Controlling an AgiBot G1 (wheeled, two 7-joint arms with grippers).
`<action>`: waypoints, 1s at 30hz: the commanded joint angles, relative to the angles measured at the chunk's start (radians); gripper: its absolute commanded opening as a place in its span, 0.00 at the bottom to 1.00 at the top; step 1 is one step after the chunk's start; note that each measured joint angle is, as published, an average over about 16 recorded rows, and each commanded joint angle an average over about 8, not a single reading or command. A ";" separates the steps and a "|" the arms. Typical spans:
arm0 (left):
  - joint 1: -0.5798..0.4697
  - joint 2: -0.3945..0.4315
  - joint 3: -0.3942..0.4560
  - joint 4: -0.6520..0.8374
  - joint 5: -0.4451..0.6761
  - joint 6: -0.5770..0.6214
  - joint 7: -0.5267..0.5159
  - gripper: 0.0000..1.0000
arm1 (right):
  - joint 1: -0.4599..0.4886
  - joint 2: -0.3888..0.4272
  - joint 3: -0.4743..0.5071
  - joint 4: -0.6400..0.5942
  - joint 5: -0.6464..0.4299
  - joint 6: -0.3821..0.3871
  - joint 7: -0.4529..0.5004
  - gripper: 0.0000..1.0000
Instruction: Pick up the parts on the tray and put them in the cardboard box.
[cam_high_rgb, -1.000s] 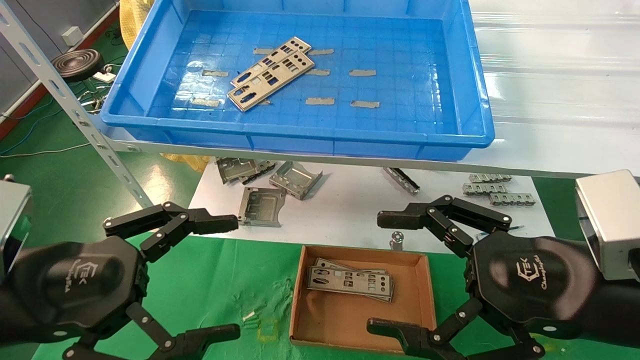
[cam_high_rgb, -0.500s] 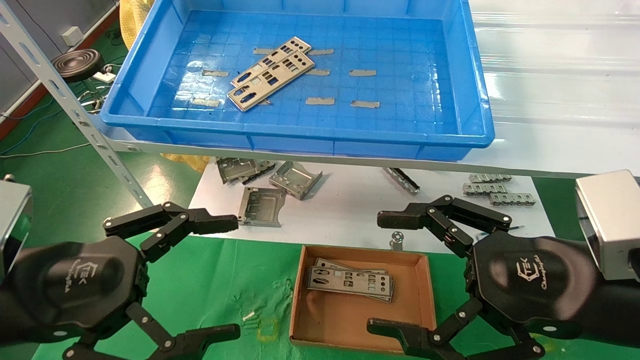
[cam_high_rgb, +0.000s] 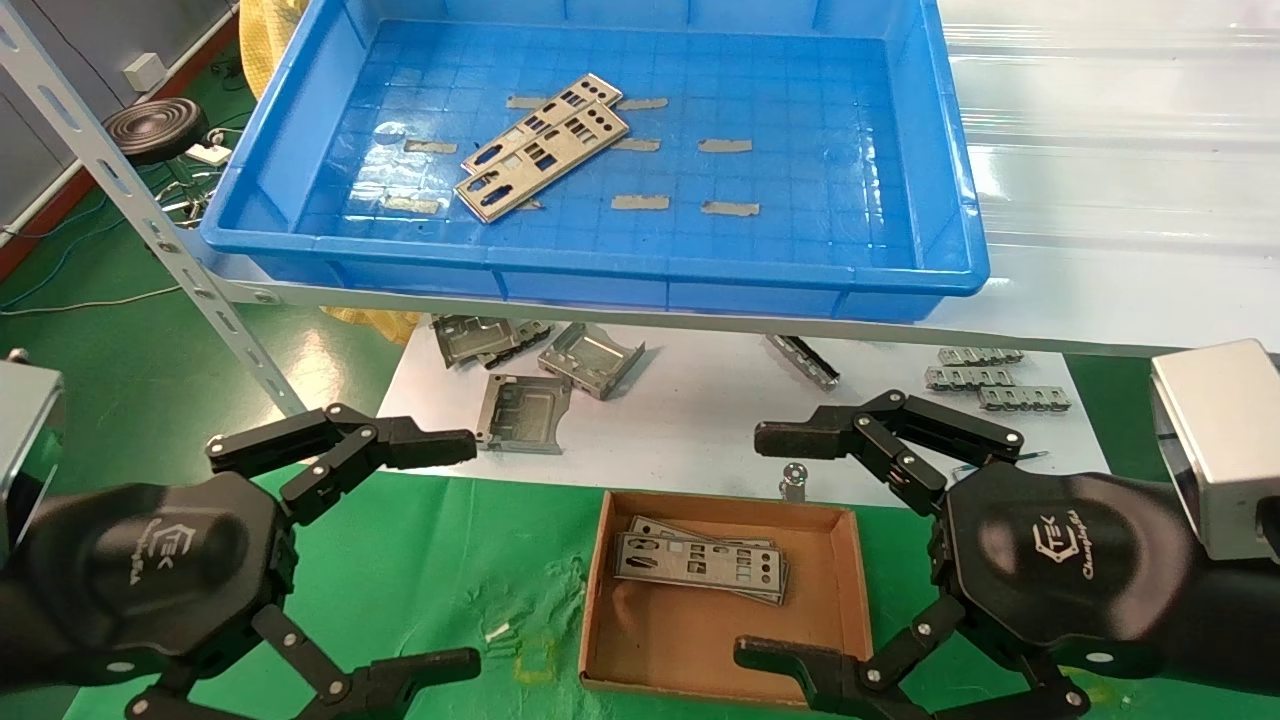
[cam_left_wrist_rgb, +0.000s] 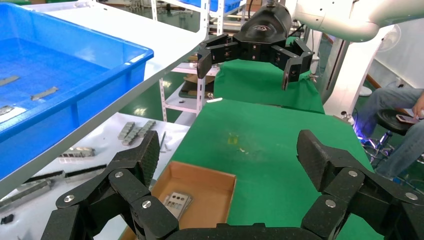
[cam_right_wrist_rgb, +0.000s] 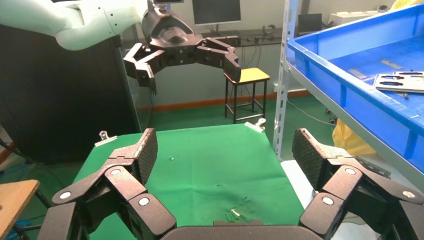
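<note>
Two silver-grey punched plates (cam_high_rgb: 545, 147) lie overlapped in the left half of the blue tray (cam_high_rgb: 945, 180) on the raised shelf; they also show in the right wrist view (cam_right_wrist_rgb: 400, 81). The small cardboard box (cam_high_rgb: 852, 590) sits on the green cloth below and holds a stack of such plates (cam_high_rgb: 700, 568), also seen in the left wrist view (cam_left_wrist_rgb: 176, 202). My left gripper (cam_high_rgb: 445, 550) is open and empty, raised at the left of the box. My right gripper (cam_high_rgb: 775, 545) is open and empty, at the box's right side. Both hang above the cloth.
Folded grey brackets (cam_high_rgb: 560, 375) and small ridged strips (cam_high_rgb: 985, 380) lie on the white sheet (cam_high_rgb: 700, 420) under the shelf. A slotted metal shelf post (cam_high_rgb: 150, 215) slants at the left. Green cloth (cam_high_rgb: 450, 560) lies between the left gripper and the box.
</note>
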 joint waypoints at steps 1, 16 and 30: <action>0.000 0.000 0.000 0.000 0.000 0.000 0.000 1.00 | 0.000 0.000 0.000 0.000 0.000 0.000 0.000 1.00; 0.000 0.000 0.000 0.000 0.000 0.000 0.000 1.00 | 0.000 0.000 0.000 0.000 0.000 0.000 0.000 0.75; 0.000 0.000 0.000 0.000 0.000 0.000 0.000 1.00 | 0.000 0.000 0.000 0.000 0.000 0.000 0.000 1.00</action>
